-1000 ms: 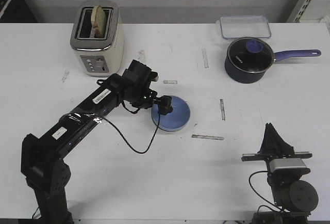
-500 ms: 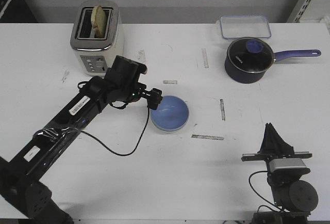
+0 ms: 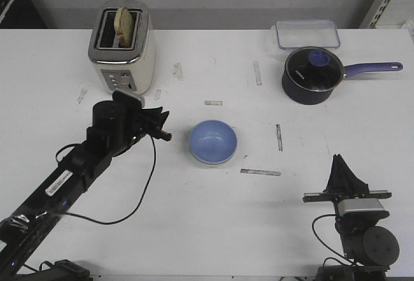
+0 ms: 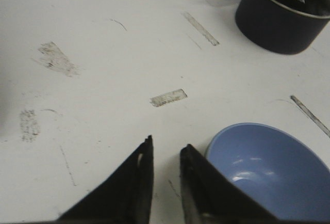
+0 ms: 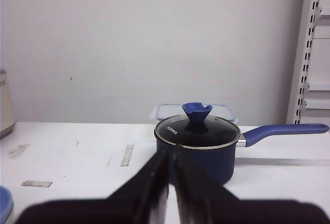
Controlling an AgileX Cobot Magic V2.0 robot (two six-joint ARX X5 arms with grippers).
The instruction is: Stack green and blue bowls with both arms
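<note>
The light blue bowl [image 3: 213, 142] stands upright on the white table [image 3: 213, 229] near its middle; it also shows in the left wrist view [image 4: 268, 167]. No separate green bowl shows in any view. My left gripper [image 3: 165, 132] is to the left of the blue bowl, apart from it, with its jaws a little apart and empty [image 4: 166, 144]. My right gripper [image 3: 337, 163] rests at the front right, far from the bowl, its jaws nearly together and empty [image 5: 170, 152].
A toaster [image 3: 121, 46] with bread stands at the back left. A dark blue saucepan [image 3: 312, 74] with a lid and long handle and a clear lidded container [image 3: 307, 33] stand at the back right. Tape marks dot the table.
My left arm has drawn back to the left, away from the blue bowl, which stays on the table. The right arm has not moved.
</note>
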